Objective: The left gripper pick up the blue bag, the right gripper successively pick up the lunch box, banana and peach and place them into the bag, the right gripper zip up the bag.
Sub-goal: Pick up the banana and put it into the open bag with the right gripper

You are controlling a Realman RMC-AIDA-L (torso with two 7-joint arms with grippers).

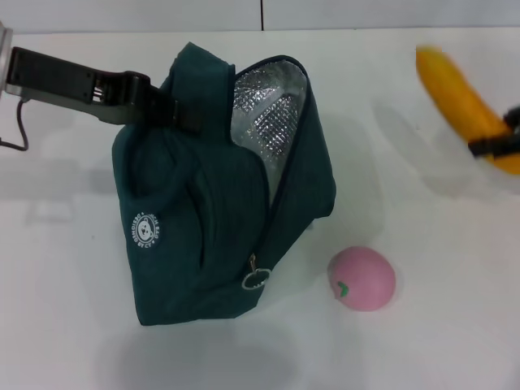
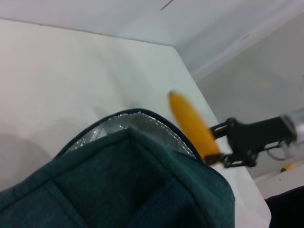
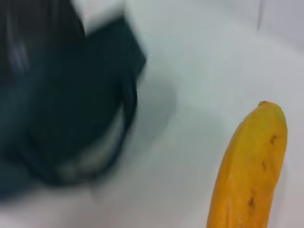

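The blue bag (image 1: pixel 203 219) hangs lifted over the white table, its top open so the silver lining (image 1: pixel 264 114) shows. My left gripper (image 1: pixel 180 114) is shut on the bag's upper edge. The banana (image 1: pixel 463 101) is in the air at the far right, off the table, with my right gripper (image 1: pixel 498 132) shut around its lower end. From the left wrist view, the banana (image 2: pixel 192 123) and right gripper (image 2: pixel 222 145) are just beyond the bag's open rim (image 2: pixel 142 114). The right wrist view shows the banana (image 3: pixel 251 166) close up and the bag (image 3: pixel 61 104) farther off. The peach (image 1: pixel 361 279) lies on the table by the bag's zip-pull (image 1: pixel 254 279). The lunch box is out of view.
The white table (image 1: pixel 422 341) runs to a pale wall at the back. The left arm (image 1: pixel 65 81) reaches in from the upper left. Bare table surface lies between the bag and the banana.
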